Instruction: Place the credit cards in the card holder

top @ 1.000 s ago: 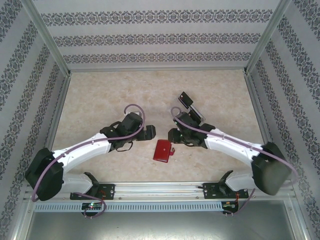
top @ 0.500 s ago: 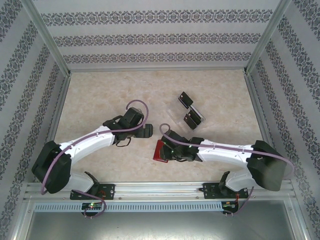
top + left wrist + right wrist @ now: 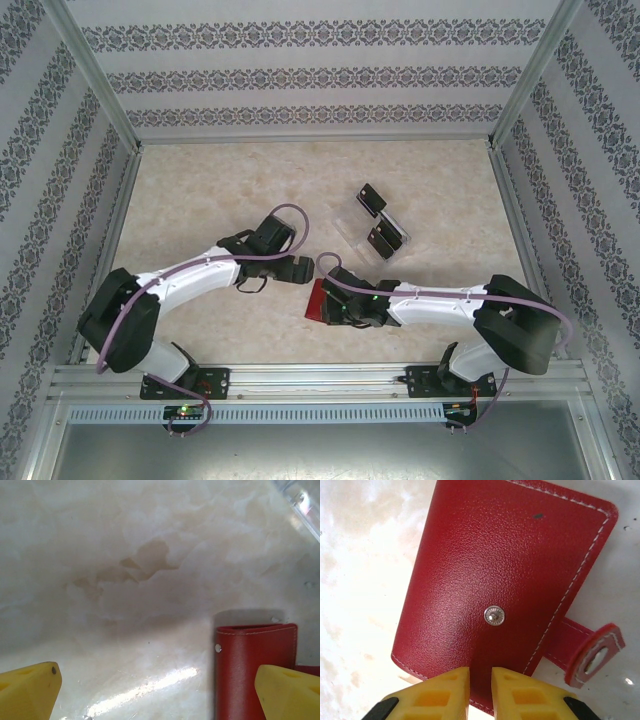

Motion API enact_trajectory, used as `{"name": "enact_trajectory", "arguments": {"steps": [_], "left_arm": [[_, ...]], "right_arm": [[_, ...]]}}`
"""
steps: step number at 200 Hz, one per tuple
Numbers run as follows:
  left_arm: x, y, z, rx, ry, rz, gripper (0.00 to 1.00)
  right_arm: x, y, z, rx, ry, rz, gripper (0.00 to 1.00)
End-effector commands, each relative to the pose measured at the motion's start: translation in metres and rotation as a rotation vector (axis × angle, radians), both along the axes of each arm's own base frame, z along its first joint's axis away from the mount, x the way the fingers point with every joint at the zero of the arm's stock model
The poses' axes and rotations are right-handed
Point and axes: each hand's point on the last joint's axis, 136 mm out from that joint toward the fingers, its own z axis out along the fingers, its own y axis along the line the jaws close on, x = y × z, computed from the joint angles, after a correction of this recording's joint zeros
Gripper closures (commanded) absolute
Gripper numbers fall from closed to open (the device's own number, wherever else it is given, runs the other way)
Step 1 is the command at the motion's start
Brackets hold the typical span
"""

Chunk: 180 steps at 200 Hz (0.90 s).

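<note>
Right end effector (image 3: 480,675) is narrowed to a slit over the near edge of the wallet (image 3: 510,565); grip cannot be told. Left end effector (image 3: 157,677) wide, wallet just ahead-right. Cards (image 3: 386,238) well beyond. Risk: smooth leather slips and wallet skids across desk (image 3: 125,555) unopened.

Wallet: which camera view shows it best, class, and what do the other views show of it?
Right wrist view: the closed wallet lies close and sharp, with snap stud and loose tab plain. The left wrist view catches one end of it; the top view gives a small red patch, partly covered.
</note>
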Motion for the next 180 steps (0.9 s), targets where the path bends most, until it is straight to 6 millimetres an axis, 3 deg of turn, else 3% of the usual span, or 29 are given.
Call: {"name": "enact_trajectory", "arguments": {"steps": [1, 64, 120, 155, 180], "left_arm": [[-0.002, -0.011, -0.001, -0.01, 0.006, -0.054, 0.0], [-0.002, -0.039, -0.017, -0.053, 0.032, -0.095, 0.0], [-0.009, -0.034, -0.05, 0.013, 0.085, -0.071, 0.0], [-0.012, -0.021, -0.061, 0.07, 0.099, -0.03, 0.0], [-0.014, -0.017, -0.065, 0.082, 0.102, -0.025, 0.0]], "right_arm": [[0.0, -0.009, -0.01, -0.031, 0.0, -0.028, 0.8], [-0.001, -0.008, -0.011, -0.022, 0.003, -0.033, 0.8], [0.001, -0.01, 0.003, 0.0, -0.019, -0.04, 0.79], [0.011, -0.037, 0.044, 0.023, -0.099, -0.124, 0.77], [0.018, -0.065, 0.054, -0.013, -0.093, -0.193, 0.68]]}}
